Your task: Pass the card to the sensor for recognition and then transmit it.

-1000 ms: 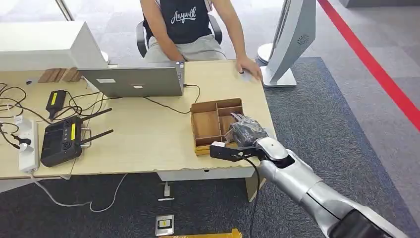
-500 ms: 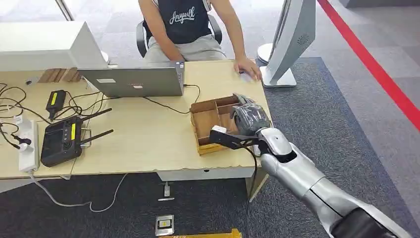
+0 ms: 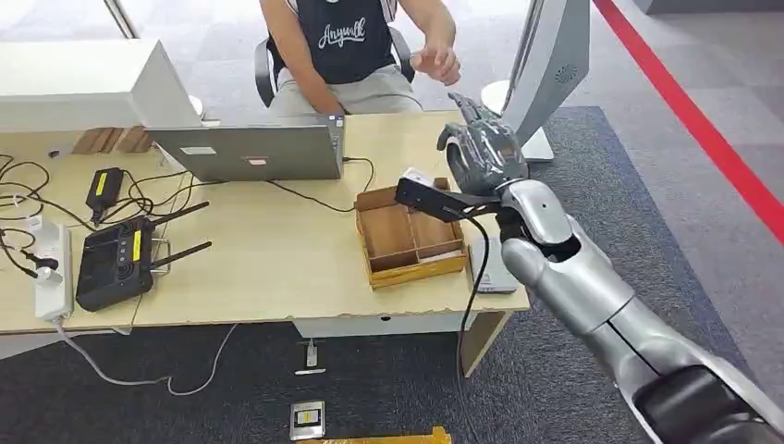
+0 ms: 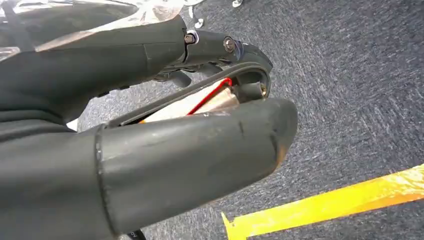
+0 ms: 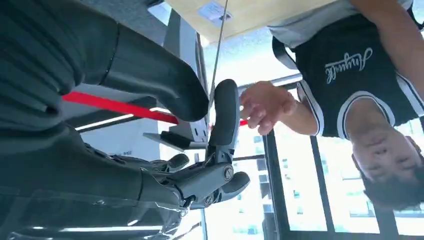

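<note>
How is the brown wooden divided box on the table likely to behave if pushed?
Low and wide, the brown wooden divided box would probably slide rather than tip. Its thin walls suggest it is light. Near the table edge, it might fall off.

Tan desk [image 3: 277, 259], brown tray [image 3: 407, 242], red floor stripe [image 3: 712, 139]

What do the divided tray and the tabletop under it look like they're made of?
The divided tray looks like thin brown wood or stiff fibreboard, matte and unpainted, with flat slat partitions; the head view cannot settle which. The tabletop looks like pale wood-grain laminate or plywood with a dull finish, and its front edge is chipped and ragged.
</note>
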Tool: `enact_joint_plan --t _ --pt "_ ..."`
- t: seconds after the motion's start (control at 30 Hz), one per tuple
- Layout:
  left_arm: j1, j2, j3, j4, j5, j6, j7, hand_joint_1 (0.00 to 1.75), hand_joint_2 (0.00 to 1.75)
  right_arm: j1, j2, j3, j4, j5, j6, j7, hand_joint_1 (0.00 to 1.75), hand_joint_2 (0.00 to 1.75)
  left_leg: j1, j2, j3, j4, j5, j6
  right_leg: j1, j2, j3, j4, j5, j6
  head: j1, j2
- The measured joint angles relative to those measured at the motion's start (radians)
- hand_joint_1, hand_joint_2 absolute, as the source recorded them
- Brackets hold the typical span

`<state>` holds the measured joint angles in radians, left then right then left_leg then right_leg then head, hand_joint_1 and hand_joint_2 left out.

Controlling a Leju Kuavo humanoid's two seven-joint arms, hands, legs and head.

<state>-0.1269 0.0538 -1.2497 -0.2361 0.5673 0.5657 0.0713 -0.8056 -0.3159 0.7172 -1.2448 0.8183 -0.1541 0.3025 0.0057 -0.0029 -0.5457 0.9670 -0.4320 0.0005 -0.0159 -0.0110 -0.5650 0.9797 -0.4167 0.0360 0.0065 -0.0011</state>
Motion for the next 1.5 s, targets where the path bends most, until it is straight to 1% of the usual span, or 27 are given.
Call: enact_joint_plan --t 0.5,0.63,0.77,0.9,1.0,1.07,1.17,1.3,1.5 --pt "0.0 0.0 0.0 0.0 0.0 0.0 0.0 0.0 0.0 -0.007 -0.004 -0.014 -0.031 0.0 0.007 0.0 1.75 1.75 0.0 0.0 0.0 0.0 0.0 0.0 0.0 0.0 0.0 0.0 0.0 0.0 0.0 0.0" --pt "0.0 0.0 0.0 0.0 -0.009 -0.004 -0.01 0.0 0.0 -0.028 0.002 -0.012 -0.015 0.001 0.042 0.002 1.75 1.75 0.0 0.0 -0.001 0.0 0.0 0.0 0.0 0.0 0.0 0.0 0.0 0.0 0.0 0.0" --pt "-0.002 0.002 0.0 0.0 -0.017 -0.011 -0.019 0.0 0.0 -0.107 0.034 -0.002 0.088 0.002 0.063 -0.034 1.75 1.75 0.0 0.0 -0.001 0.0 0.0 0.0 0.0 0.0 0.0 0.001 0.0 0.0 0.0 0.0" --pt "-0.003 0.003 0.0 0.0 -0.021 -0.009 -0.016 0.0 0.0 -0.203 0.095 0.014 0.252 0.024 0.04 -0.083 1.75 1.75 0.0 0.0 -0.001 0.0 0.001 -0.001 0.0 0.0 0.0 0.002 0.0 0.0 0.001 0.0" --pt "-0.004 0.003 0.0 0.0 -0.029 -0.009 0.001 0.0 0.0 -0.271 0.156 0.031 0.381 0.04 0.034 -0.076 1.75 1.75 0.001 -0.001 -0.001 0.0 0.001 -0.001 0.0 0.0 -0.001 0.002 0.0 0.0 0.0 0.0" --pt "-0.004 0.003 0.0 0.0 -0.03 -0.009 0.006 0.0 0.0 -0.299 0.189 0.039 0.451 0.029 0.024 -0.07 1.75 1.75 0.001 -0.001 -0.001 0.0 0.001 -0.001 0.001 0.0 -0.001 0.002 0.0 0.0 0.0 0.0" --pt "-0.004 0.003 0.0 0.0 -0.032 -0.01 0.007 0.0 0.0 -0.325 0.225 0.046 0.536 0.015 0.014 -0.066 1.75 1.75 0.001 -0.001 -0.001 0.0 0.001 -0.001 0.001 0.0 -0.001 0.002 0.0 0.0 0.0 0.0" --pt "-0.004 0.003 0.0 0.0 -0.038 -0.012 0.006 0.0 0.0 -0.341 0.25 0.052 0.63 0.0 0.007 -0.054 1.75 1.75 0.001 -0.001 -0.001 0.0 0.001 -0.001 0.001 0.0 -0.001 0.001 0.0 0.0 0.001 0.0" --pt "-0.003 0.003 0.0 0.0 -0.039 -0.012 0.0 0.0 0.0 -0.342 0.268 0.052 0.705 -0.005 0.007 -0.054 1.75 1.75 0.001 0.0 -0.001 0.0 0.001 -0.001 0.001 0.0 -0.001 0.001 0.0 0.0 0.001 0.0"
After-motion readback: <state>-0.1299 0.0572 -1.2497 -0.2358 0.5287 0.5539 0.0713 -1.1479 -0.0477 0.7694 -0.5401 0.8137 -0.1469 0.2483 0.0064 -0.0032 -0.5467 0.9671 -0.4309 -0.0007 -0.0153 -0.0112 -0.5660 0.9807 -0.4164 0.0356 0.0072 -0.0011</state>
